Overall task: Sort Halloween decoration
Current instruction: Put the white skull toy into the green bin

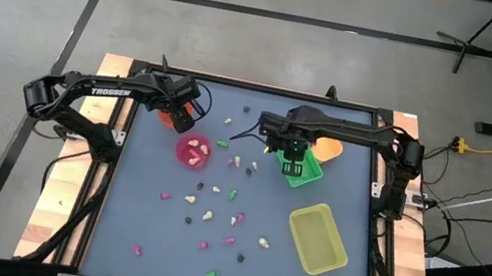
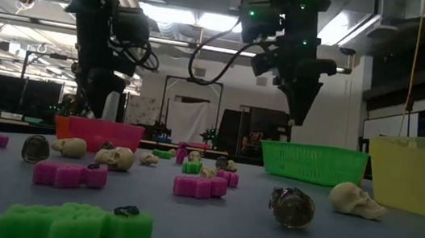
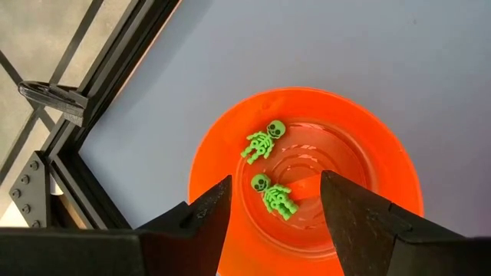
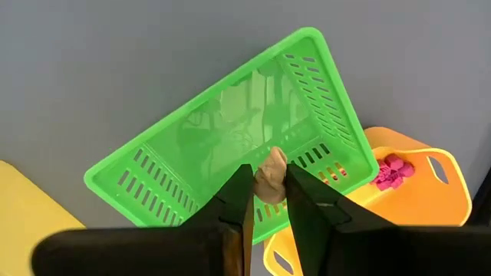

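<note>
A: Right wrist view: the right gripper [image 4: 267, 201] pinches a cream trinket [image 4: 271, 175] above the green tray [image 4: 184, 146].

B: And the left gripper [image 3: 275, 205], fingers spread, hangs over the orange cup [image 3: 376, 146] holding two green skeletons [image 3: 263, 141].

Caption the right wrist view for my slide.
Right claw shut on a cream trinket above the empty green tray, orange tray beside it holding a pink piece.
</note>
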You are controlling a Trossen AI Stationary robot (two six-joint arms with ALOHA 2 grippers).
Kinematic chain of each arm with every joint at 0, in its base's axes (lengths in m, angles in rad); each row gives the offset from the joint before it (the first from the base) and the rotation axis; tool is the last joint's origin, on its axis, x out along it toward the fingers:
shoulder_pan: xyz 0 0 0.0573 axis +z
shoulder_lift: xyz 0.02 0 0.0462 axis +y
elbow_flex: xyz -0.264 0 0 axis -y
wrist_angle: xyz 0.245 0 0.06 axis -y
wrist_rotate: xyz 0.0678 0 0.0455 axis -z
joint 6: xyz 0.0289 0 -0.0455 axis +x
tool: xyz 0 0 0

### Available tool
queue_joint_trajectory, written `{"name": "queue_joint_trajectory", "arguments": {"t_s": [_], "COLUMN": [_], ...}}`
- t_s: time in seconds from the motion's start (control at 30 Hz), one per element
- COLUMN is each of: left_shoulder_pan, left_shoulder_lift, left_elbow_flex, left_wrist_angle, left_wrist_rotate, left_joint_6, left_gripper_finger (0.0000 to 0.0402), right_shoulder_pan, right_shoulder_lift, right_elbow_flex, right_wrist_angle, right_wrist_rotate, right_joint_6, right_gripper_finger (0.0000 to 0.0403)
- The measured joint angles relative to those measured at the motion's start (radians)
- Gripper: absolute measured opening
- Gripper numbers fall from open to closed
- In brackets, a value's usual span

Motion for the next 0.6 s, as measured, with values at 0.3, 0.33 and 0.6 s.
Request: {"name": "queue_joint_trajectory", "arguments": {"t_s": [0.3, 0.33, 0.6], "left_shoulder_pan": [0.000, 0.000, 0.000], "left_shoulder_lift": [0.000, 0.000, 0.000], "left_elbow_flex": [0.000, 0.000, 0.000], "left_wrist_angle": [0.000, 0.000, 0.000], "left_wrist_rotate": [0.000, 0.000, 0.000], "left_joint_6": [0.000, 0.000, -0.001], "left_gripper_finger": [0.0183, 0.0183, 0.0183], "right_shoulder_pan": [0.000, 0.000, 0.000], "right_shoulder_lift": [0.000, 0.000, 0.000], "right_elbow_flex": [0.000, 0.000, 0.000], "right_wrist_angle": [0.000, 0.000, 0.000], "right_wrist_rotate": [0.000, 0.000, 0.000], "right_joint_6": [0.000, 0.000, 0.000], "right_gripper_finger": [0.0065, 0.0065, 0.0076]}}
